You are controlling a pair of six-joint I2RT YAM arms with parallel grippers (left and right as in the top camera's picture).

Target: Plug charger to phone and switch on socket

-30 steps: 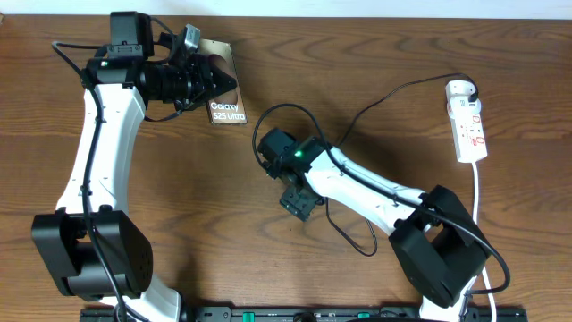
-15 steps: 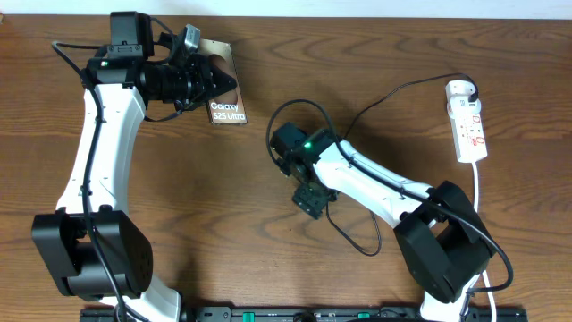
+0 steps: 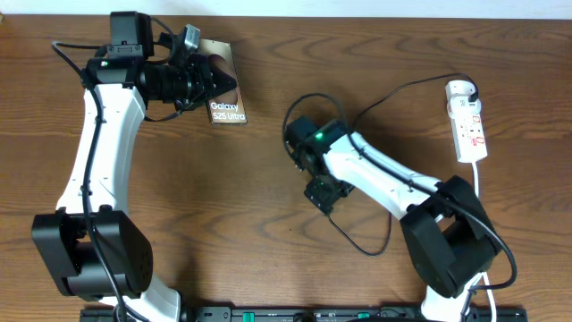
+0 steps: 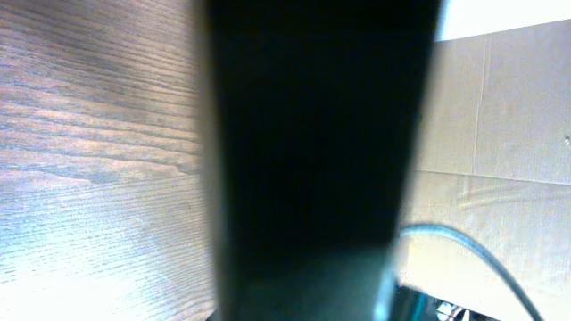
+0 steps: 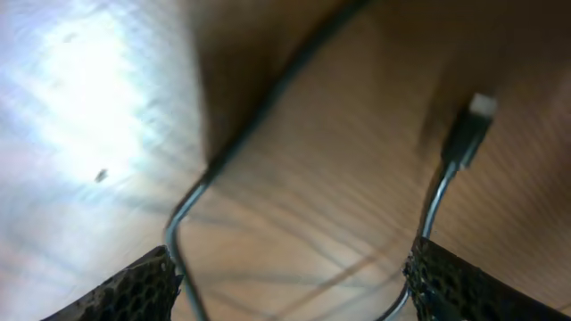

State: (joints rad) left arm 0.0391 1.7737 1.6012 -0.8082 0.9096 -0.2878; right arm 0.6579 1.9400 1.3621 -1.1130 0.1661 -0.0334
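Observation:
The phone (image 3: 227,100), a dark brown slab with white lettering, is at the back left. My left gripper (image 3: 213,80) is shut on its near edge. In the left wrist view the phone (image 4: 312,134) fills the middle as a dark blurred slab. My right gripper (image 3: 297,148) is at mid table, well right of the phone. Its jaws (image 5: 299,285) are wide open. The thin black charger cable (image 5: 259,116) loops between the fingers, and its small black plug (image 5: 467,134) lies on the wood just ahead. The white adapter (image 3: 458,88) sits in the socket strip (image 3: 470,130).
The strip's thick white cord (image 3: 480,206) runs down the right edge toward the front. Slack black cable (image 3: 357,243) curls on the wood in front of the right arm. A black rail (image 3: 295,314) lines the front edge.
My right gripper has moved to the right, away from the phone, and the cable loop has shifted with it. The left arm and the phone have not moved.

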